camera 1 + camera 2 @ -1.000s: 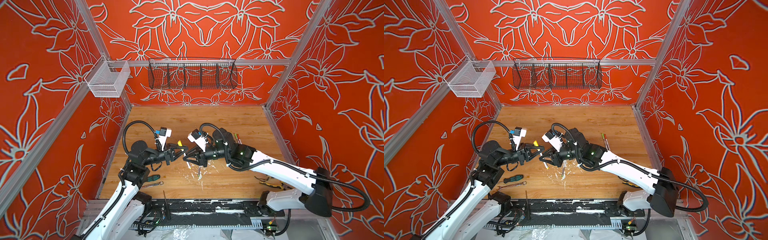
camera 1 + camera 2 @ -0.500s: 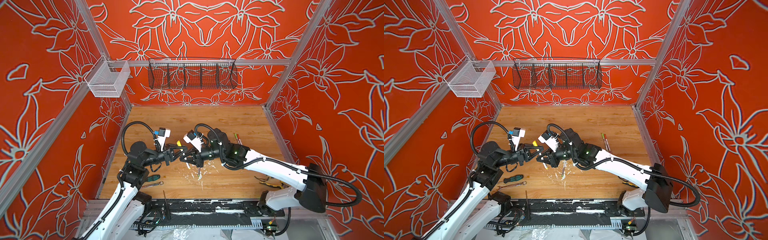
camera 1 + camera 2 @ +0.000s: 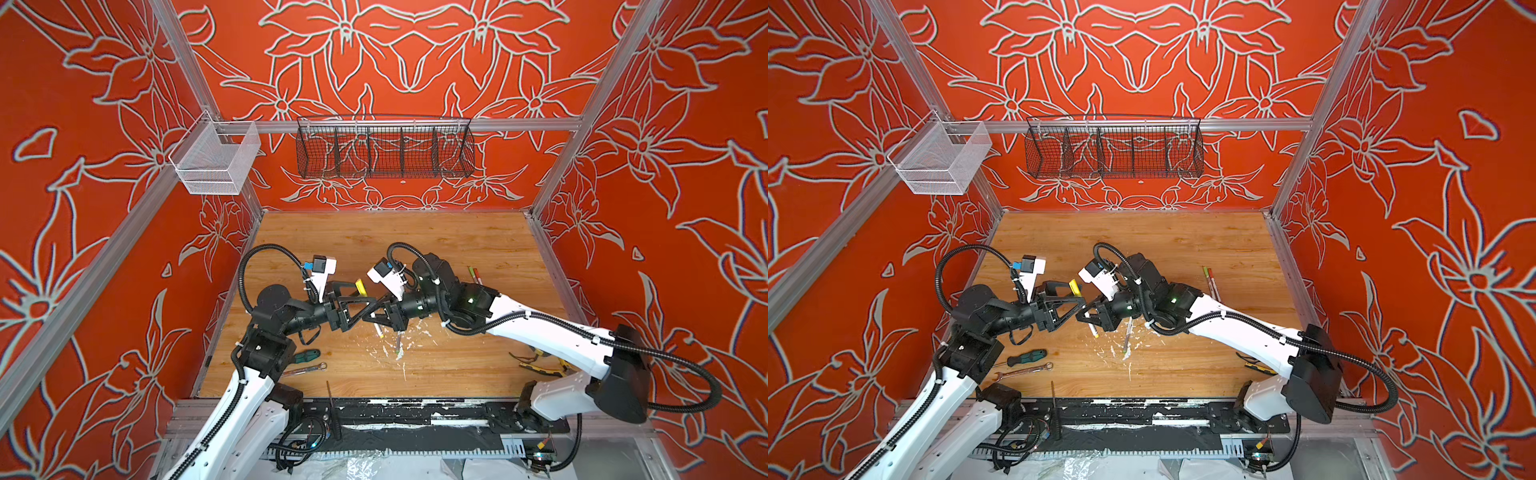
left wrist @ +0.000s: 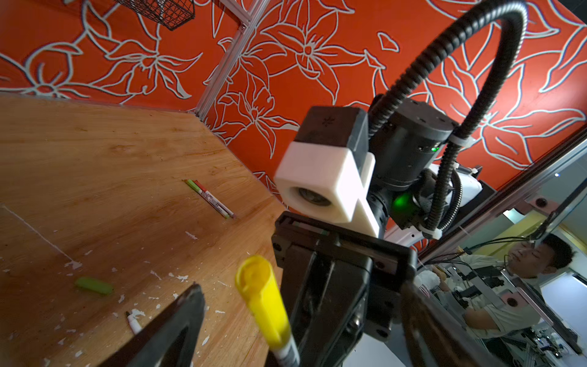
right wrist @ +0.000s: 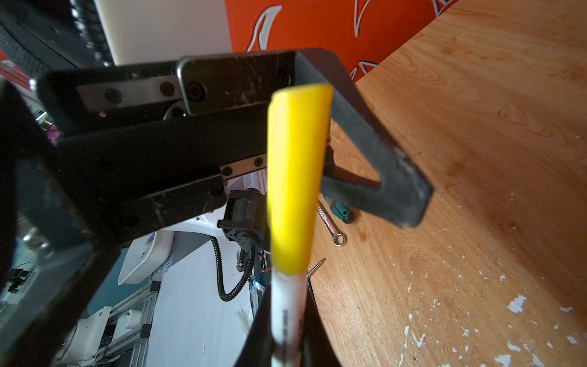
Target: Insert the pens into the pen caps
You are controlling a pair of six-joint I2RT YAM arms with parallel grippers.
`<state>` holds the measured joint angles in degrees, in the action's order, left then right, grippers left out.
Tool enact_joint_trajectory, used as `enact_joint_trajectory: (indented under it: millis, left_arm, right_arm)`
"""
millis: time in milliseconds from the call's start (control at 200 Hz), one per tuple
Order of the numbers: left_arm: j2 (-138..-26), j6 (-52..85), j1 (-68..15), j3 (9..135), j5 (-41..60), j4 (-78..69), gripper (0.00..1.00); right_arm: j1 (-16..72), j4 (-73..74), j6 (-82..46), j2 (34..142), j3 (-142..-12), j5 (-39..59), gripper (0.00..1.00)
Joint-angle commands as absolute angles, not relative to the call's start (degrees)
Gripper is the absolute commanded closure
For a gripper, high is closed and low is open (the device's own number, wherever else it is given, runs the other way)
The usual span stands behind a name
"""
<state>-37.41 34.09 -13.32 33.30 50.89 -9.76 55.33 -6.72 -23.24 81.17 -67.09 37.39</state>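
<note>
A white pen [image 5: 288,305] with a yellow pen cap [image 5: 297,178] pushed onto its end stands tilted above the table. My right gripper [image 5: 287,321] is shut on its barrel. In both top views the cap [image 3: 359,286] [image 3: 1074,286] points up and away. My left gripper [image 3: 368,302] [image 4: 303,292] is open, its fingers [image 4: 178,324] spread on either side of the cap [image 4: 260,295] without touching it. Another pen [image 3: 398,345] lies uncapped on the table below. A loose green cap [image 4: 93,285] lies nearby. Two capped pens [image 3: 475,275] [image 4: 209,198] rest side by side at the back right.
A green-handled screwdriver [image 3: 307,356] and a silver wrench [image 3: 305,369] lie front left beside the left arm. Yellow-black pliers [image 3: 536,365] lie front right under the right arm. White flecks dot the wooden table [image 3: 415,245]. A black wire basket [image 3: 384,147] and a white one [image 3: 216,160] hang on the walls.
My left gripper has opened and let go of the yellow cap, which stays on the pen. The right gripper closed on the pen's barrel about a second ago and still holds it.
</note>
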Motion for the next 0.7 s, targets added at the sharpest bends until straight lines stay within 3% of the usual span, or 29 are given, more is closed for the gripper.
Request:
enact_joint_trajectory:
  millis: [0,165,305,535,696]
  left_arm:
    - [-36.8,32.8,-12.5,34.2,49.4,-8.3,0.08]
    - [-36.8,32.8,-11.6,34.4,49.5,-8.5,0.24]
    - [-36.9,33.2,-11.1,34.2,50.4,-9.4,0.44]
    - [-37.4,33.9,-10.7,34.1,51.3,-10.5,0.47]
    - [-38.0,33.9,-10.5,34.2,52.0,-10.6,0.68]
  right_arm:
    - [55.4,-7.0,-23.8,80.9,-68.0,40.3,1.0]
    - [55.6,-7.5,-22.9,80.8,-68.2,41.1,1.0]
    - [55.7,-7.9,-22.3,80.9,-68.2,41.3,1.0]
    - [55.8,-8.5,-21.7,81.3,-68.7,41.3,1.0]
    - [55.8,-8.9,-21.4,81.5,-69.3,41.4,1.0]
